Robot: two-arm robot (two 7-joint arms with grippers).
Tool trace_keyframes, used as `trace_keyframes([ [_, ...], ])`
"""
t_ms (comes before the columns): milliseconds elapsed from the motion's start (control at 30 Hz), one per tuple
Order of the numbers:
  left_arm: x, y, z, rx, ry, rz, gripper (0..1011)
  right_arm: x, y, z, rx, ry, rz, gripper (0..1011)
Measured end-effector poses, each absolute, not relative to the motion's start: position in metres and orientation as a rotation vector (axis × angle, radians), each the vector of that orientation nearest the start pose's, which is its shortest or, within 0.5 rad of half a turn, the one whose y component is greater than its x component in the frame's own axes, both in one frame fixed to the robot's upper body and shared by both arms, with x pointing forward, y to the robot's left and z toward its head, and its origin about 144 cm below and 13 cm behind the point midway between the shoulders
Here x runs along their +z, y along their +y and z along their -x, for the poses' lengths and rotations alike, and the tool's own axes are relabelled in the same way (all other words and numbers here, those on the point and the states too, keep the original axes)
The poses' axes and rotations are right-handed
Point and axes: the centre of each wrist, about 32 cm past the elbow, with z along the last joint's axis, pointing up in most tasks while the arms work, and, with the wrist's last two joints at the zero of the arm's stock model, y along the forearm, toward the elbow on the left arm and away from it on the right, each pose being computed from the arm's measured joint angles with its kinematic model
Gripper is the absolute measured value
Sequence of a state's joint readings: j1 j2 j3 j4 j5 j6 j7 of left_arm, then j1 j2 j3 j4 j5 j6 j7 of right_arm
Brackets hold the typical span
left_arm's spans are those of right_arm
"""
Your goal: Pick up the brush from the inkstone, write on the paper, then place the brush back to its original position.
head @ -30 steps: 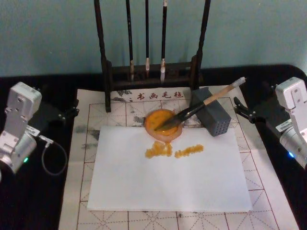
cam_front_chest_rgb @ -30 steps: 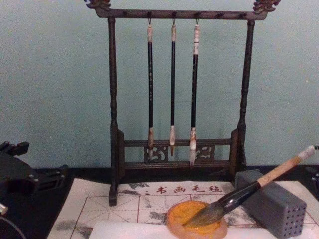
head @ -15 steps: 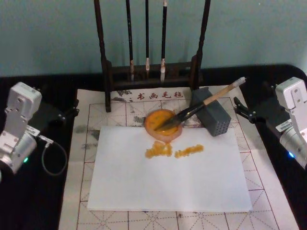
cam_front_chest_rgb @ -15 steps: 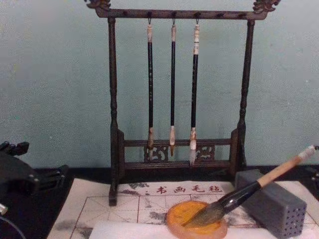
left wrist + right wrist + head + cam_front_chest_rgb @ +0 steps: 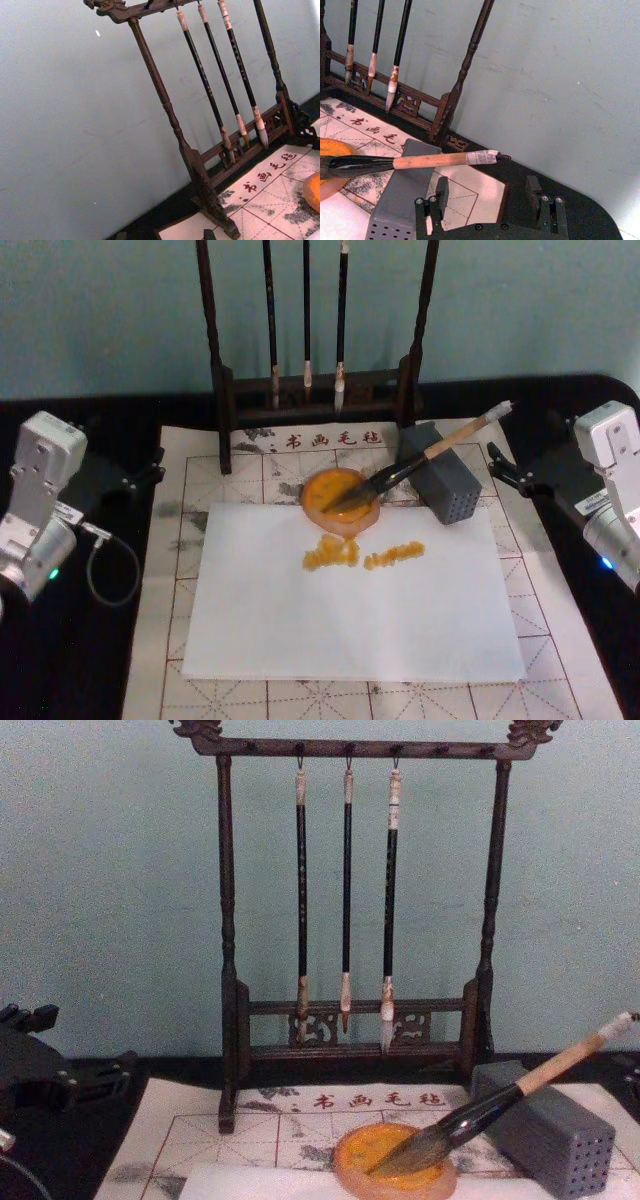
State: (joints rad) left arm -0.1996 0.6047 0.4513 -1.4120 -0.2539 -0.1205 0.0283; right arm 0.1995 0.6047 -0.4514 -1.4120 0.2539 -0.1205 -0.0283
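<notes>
Progress looks either complete or not yet begun, and the pictures lean toward not yet begun: the paper (image 5: 350, 620) bears two short orange smears (image 5: 330, 555) just on the near side of the inkstone (image 5: 320, 490), but they were there earlier too, and neither arm has moved since. The brush (image 5: 430, 455) lies with its tuft in the amber dish, glossy black part over the rim, tan shaft slanting up to the robot's right across the top of the grey block (image 5: 450, 490), whitish cap in the air past it. Nothing holds it. The right gripper (image 5: 487, 187) sits at the right edge of the table, near the cap end yet apart from it, fingers spread wide with nothing between them. The left gripper (image 5: 135, 480) sits at the far left, beside the cream mat (image 5: 175, 570) and well apart from the dish; it is spread wide. If the smears count as the writing, then pick-up, strokes and return are all accounted for; if not, every step is left to do
</notes>
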Motion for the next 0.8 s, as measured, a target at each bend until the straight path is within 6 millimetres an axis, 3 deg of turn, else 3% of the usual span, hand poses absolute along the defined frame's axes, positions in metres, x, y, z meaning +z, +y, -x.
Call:
trace_keyframes([
  [500, 1.1398, 0.3097, -0.4886, 1.248, -0.285, -0.304, 1001, 1.1402, -0.3098, -0.4874, -1.242, -0.271, 0.290, 1003],
  [800, 1.1398, 0.3097, -0.4886, 1.248, -0.285, -0.305, 1001, 1.1430, -0.3078, -0.4822, -1.220, -0.122, 0.203, 1002],
])
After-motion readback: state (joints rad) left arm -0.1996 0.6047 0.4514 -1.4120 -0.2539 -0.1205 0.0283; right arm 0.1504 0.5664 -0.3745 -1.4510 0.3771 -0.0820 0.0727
